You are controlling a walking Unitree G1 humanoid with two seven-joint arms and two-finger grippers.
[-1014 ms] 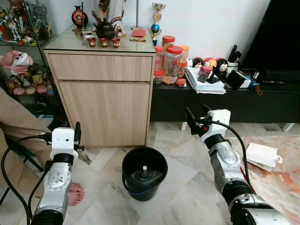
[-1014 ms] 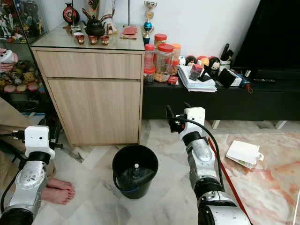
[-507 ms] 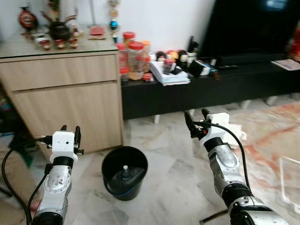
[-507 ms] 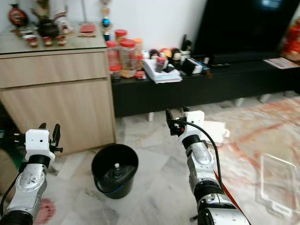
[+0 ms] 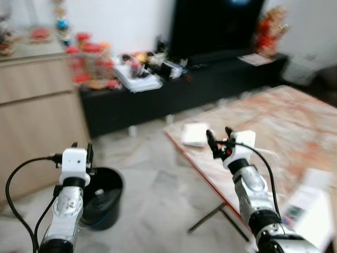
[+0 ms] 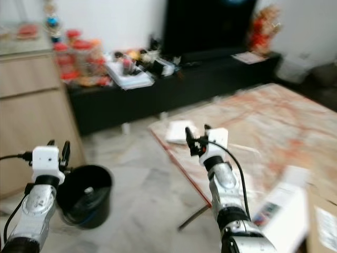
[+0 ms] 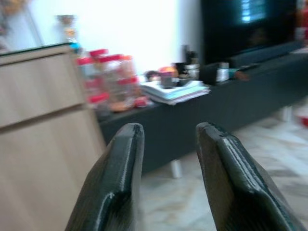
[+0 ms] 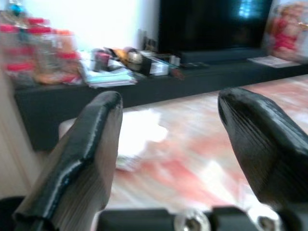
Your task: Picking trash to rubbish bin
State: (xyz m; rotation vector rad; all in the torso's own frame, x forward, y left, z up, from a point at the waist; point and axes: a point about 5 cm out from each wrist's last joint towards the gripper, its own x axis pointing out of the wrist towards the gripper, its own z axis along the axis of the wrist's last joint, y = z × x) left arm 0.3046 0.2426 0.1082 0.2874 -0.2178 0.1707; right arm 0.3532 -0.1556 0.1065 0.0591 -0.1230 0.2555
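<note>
Living room, frames motion-blurred: white wall, dark TV, long black TV bench (image 5: pixel 210 87) cluttered with jars and papers, wood cabinet (image 5: pixel 31 105) at far left, pale marble floor. Marble-topped table (image 5: pixel 284 132) with reddish veining fills the right half, metal leg visible under its near edge. Black rubbish bin (image 5: pixel 102 203) stands on the floor just beside the left arm, at the foot of the cabinet; something with a small white cap sits inside, looks like a bottle, too blurred to confirm. Candidate trash: white crumpled paper or bag (image 5: pixel 196 134) lying on the table's near-left corner, flat, pale, light-looking, probably easy to pinch but may slide on the stone. More white paper or packaging near the table's right end (image 5: pixel 310 205), heavily blurred, can't tell what it is. Right gripper (image 5: pixel 219 142) is raised over the table edge, just beside the white piece, fingers wide apart, nothing between them. Left gripper (image 5: pixel 81 153) is up near the bin, fingers apart too per the left wrist view, empty. My read: search/approach step, nothing in hand. Next move calls for turning the base further right to face the table, only later lowering the right gripper onto the white piece, closing on a raised fold, then carrying it over to the bin.
</note>
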